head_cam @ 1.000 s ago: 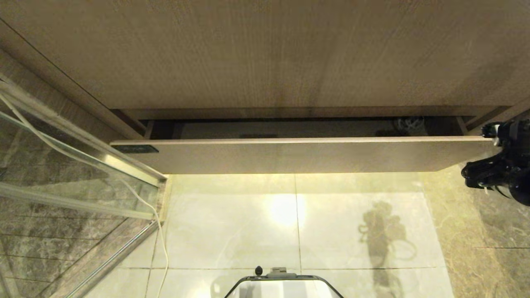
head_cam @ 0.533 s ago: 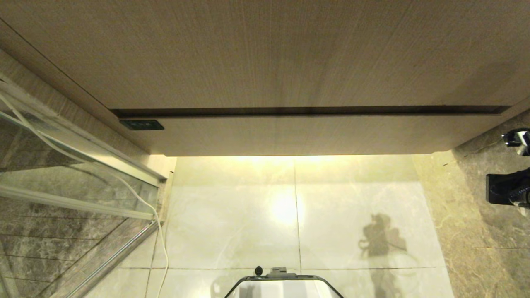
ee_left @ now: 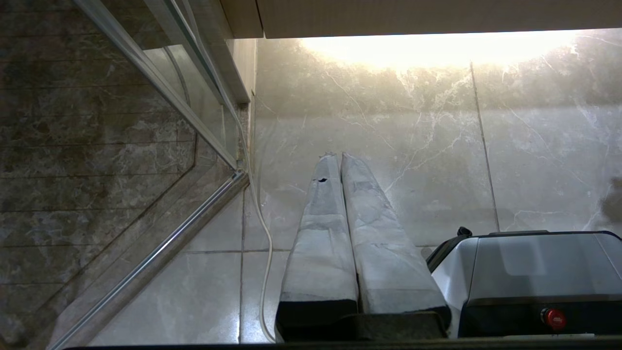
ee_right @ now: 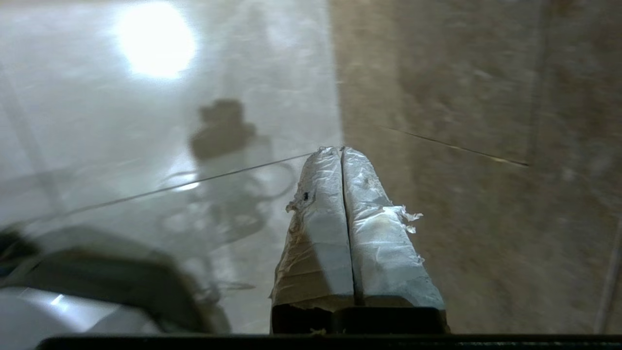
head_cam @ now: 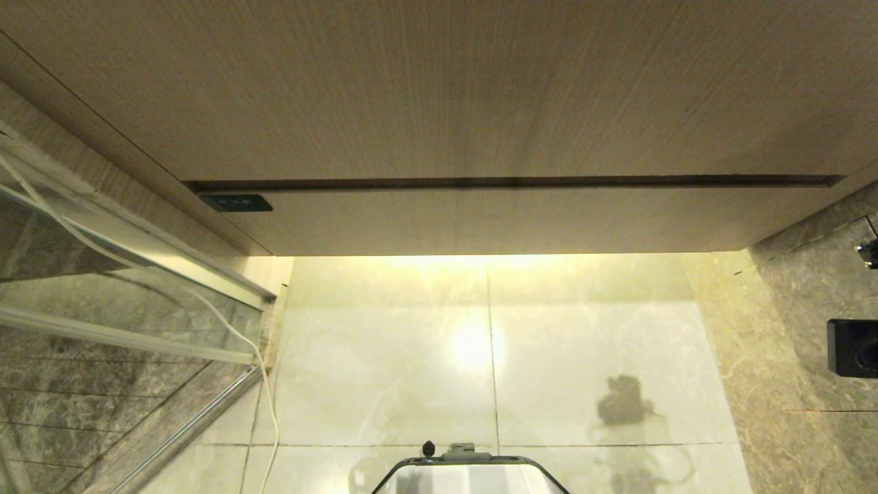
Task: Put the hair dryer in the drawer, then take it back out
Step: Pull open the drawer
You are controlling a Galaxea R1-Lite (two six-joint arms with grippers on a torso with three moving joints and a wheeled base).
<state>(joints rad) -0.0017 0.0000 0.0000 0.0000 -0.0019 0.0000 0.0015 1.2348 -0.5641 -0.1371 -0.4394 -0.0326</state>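
Observation:
The drawer (head_cam: 480, 221) is pushed in, its light-brown wood-grain front flush under the taller wood panel (head_cam: 439, 89). The hair dryer is hidden. Only a black part of my right arm (head_cam: 852, 348) shows, at the head view's right edge, apart from the drawer. In the right wrist view my right gripper (ee_right: 341, 149) is shut and empty, pointing down over the floor tiles. In the left wrist view my left gripper (ee_left: 338, 155) is also shut with nothing in it; it hangs parked beside my base, and the drawer's lower edge (ee_left: 418, 18) lies far ahead.
A glass shower door (head_cam: 103, 274) in a metal frame stands at the left, with a white cord (head_cam: 264, 384) running down along it. My base (head_cam: 470, 473) sits at the near edge. Pale glossy floor tiles (head_cam: 583, 329) meet darker marble (head_cam: 802, 295) at the right.
The drawer, slightly open a second ago, has slid shut. My right arm has drawn back from the drawer's right end, toward the right edge and nearer me.

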